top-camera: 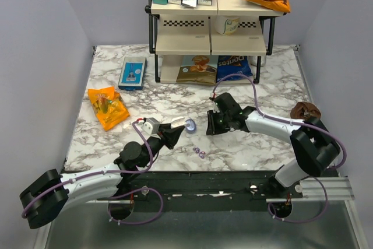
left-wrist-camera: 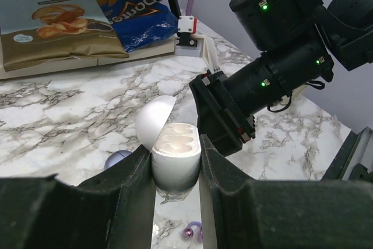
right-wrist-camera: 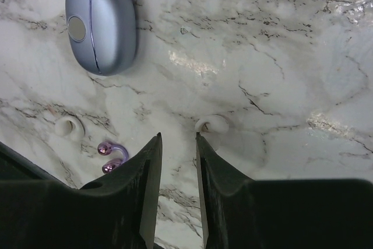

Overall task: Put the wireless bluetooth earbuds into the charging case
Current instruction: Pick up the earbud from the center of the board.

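Observation:
The charging case, lavender-blue and glossy, lies closed on the marble. Only its edge shows behind my left finger. One purple earbud lies beside my right gripper's left finger, and the purple earbuds sit together near the table's front edge. My left gripper is shut on a white oval case with its lid up and its wells empty. My right gripper hangs just over the marble, open, with nothing between its fingers. It sits close to the right of the white case.
Two white earbuds lie loose on the marble, one at my right fingertip. A shelf rack with snack bags stands at the back. An orange bag and a blue box lie left, a brown object right.

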Available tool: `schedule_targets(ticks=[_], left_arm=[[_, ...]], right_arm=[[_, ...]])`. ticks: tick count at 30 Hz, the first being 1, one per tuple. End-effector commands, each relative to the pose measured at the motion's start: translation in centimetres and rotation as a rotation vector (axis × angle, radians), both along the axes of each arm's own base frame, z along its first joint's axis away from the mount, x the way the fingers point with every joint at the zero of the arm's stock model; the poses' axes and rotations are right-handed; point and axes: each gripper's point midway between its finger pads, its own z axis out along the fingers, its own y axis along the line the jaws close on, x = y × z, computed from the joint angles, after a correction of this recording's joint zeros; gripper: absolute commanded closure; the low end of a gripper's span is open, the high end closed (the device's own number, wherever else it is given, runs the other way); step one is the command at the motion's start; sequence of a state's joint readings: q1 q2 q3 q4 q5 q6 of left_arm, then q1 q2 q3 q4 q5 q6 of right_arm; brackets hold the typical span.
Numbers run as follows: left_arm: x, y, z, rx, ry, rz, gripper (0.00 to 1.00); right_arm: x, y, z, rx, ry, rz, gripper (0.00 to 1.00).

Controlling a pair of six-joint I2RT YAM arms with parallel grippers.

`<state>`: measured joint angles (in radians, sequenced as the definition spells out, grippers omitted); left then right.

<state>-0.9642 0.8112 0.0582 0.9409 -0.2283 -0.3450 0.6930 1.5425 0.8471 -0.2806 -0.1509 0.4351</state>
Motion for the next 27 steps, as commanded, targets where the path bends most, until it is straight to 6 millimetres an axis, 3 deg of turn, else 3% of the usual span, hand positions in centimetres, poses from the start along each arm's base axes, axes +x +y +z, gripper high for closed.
schedule_targets(ticks=[1, 8, 18, 27], left_arm=[[-0.2, 0.6, -1.2, 0.005, 0.015, 0.013, 1.00], [-0.2, 0.6, -1.1, 0.002, 0.014, 0.012, 1.00], [-0.1, 0.5, -1.2, 0.006, 0.017, 0.013, 1.00], [-0.2, 0.5, -1.0, 0.000, 0.020, 0.011, 1.00]], right_arm=[[0.7, 0.4, -0.4, -0.015, -0.011, 0.005, 0.61], [0.3, -0.6, -1.9, -0.063, 0.006, -0.018, 0.60], [-0.2, -2.6, -2.4, -0.118, -0.003, -0.068, 0.59], [-0.3, -4.2, -2.9, -0.177, -0.012, -0.120, 0.67]])
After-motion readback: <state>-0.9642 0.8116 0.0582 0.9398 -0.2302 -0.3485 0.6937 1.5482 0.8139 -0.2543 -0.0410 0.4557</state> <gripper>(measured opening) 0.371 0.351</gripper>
